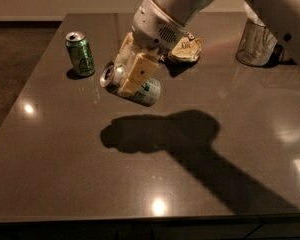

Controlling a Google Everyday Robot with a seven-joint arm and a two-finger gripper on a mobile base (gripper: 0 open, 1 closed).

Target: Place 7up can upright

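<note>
The 7up can point(146, 92) is pale silvery-white with a green band. It is held in the air, lying nearly on its side, with its silver top point(107, 75) tilted up to the left. My gripper point(131, 74) is shut on its middle, cream fingers point(139, 72) across the can's body. The can hangs above the dark table point(65, 159) in the upper middle of the view, and its shadow falls on the table below and to the right.
A darker all-green can point(80, 53) stands upright at the left rear of the table. A crumpled snack bag point(186, 48) lies behind the gripper. A silvery container point(255, 42) stands at the right rear. The table's front edge runs along the bottom.
</note>
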